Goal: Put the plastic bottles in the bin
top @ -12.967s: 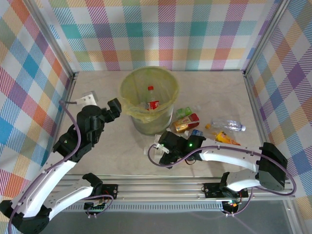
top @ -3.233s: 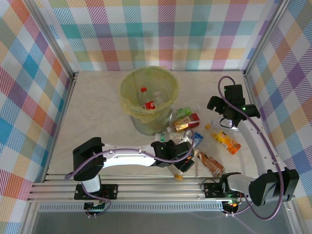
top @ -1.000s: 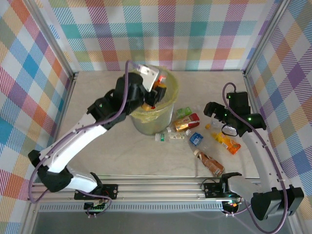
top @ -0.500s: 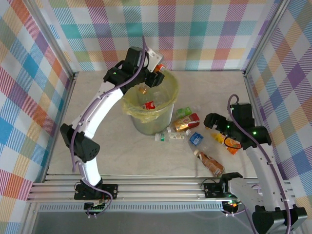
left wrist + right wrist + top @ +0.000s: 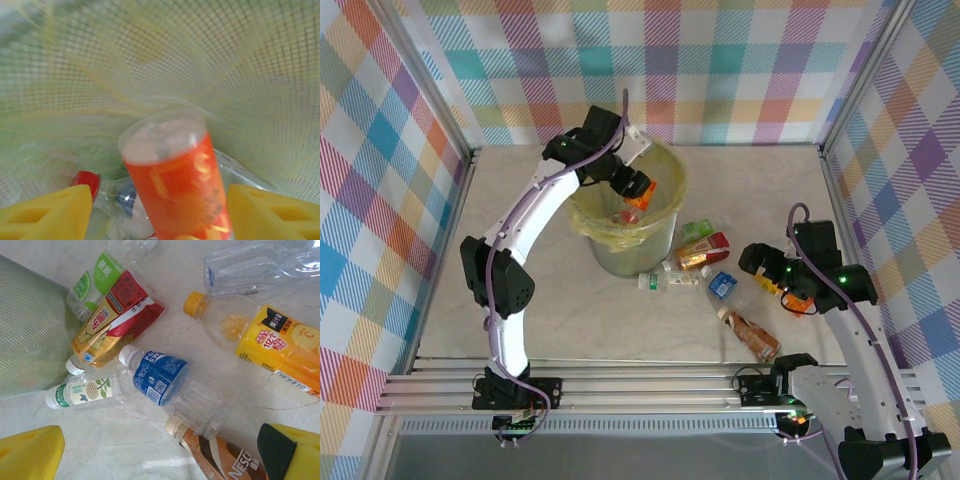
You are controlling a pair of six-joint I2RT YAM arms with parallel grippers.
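Orange bottle (image 5: 172, 185) loose between parted left fingers (image 5: 45, 212); right fingers (image 5: 30, 450) wide, empty.

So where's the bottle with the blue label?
The blue-label bottle lies on the table in the top view, right of the bin, between the red-labelled bottle and the brown coffee bottle.

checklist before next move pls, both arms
1. Orange bottle over the bin: ok, the bag liner is all around it.
2. Orange bottle free of left jaws: cannot tell, it sits between them with a gap on one side.
3. Right jaws open: ok.
4. Target under right jaws: ok, blue-label bottle lies below them.
5. Neighbours clear of target: not ok, brown-label bottle lies close against it.
6. All bottles binned: not ok, several lie on the table.
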